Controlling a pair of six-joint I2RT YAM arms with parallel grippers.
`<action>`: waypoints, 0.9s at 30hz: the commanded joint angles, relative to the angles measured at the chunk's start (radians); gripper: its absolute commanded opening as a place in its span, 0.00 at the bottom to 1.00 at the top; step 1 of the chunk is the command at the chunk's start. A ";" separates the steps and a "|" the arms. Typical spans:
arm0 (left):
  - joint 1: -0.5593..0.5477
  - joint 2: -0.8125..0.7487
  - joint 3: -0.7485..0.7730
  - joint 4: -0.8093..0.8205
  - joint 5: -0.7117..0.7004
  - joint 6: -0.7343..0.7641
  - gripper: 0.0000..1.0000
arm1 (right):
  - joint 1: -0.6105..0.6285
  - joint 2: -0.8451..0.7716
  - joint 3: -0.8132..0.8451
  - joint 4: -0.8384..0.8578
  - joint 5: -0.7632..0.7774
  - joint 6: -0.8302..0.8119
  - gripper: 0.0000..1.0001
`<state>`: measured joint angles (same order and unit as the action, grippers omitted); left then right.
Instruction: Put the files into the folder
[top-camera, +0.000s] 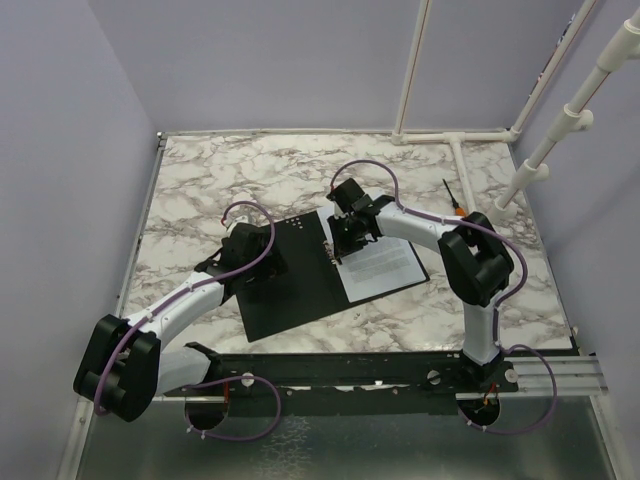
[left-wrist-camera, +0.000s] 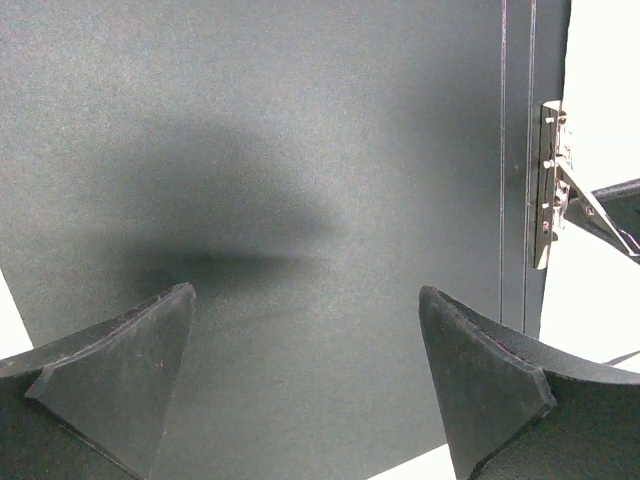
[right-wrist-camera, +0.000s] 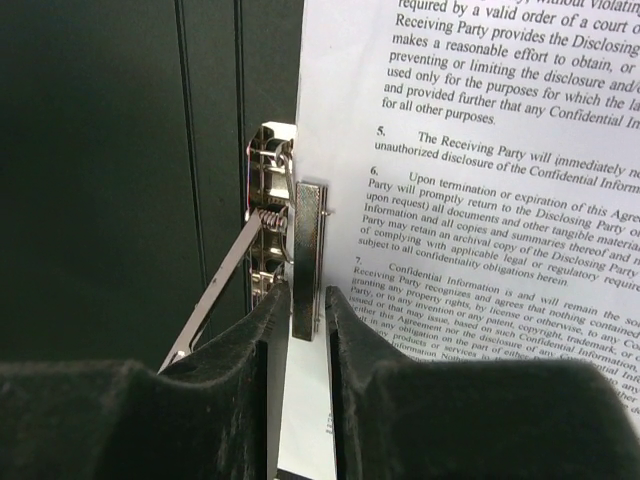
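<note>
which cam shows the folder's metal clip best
Right wrist: the metal clip fills mid-frame, spring and lever sharp, its bar between the right gripper's slightly open fingers. Left wrist catches the clip small at its right edge. Top external hides it under that gripper.

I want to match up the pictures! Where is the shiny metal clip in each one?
Top external: the metal clip is near the middle, on the folder.
Left wrist: at the right edge, halfway up.
Right wrist: in the centre.
Shared landmark: the folder's black face lies just left of it in all three.
</note>
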<state>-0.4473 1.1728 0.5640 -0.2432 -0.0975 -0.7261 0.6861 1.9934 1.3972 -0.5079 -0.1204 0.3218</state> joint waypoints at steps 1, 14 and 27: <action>-0.004 -0.005 -0.015 0.014 0.004 -0.009 0.94 | 0.002 -0.058 -0.021 0.009 0.001 0.010 0.25; -0.004 -0.001 -0.015 0.011 -0.023 0.001 0.93 | 0.011 -0.181 -0.027 -0.026 0.072 0.017 0.25; -0.103 0.016 0.059 -0.129 -0.178 -0.003 0.93 | 0.089 -0.146 0.104 -0.098 0.115 0.017 0.29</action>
<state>-0.5087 1.1889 0.5774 -0.2985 -0.1650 -0.7216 0.7589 1.8214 1.4521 -0.5598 -0.0422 0.3325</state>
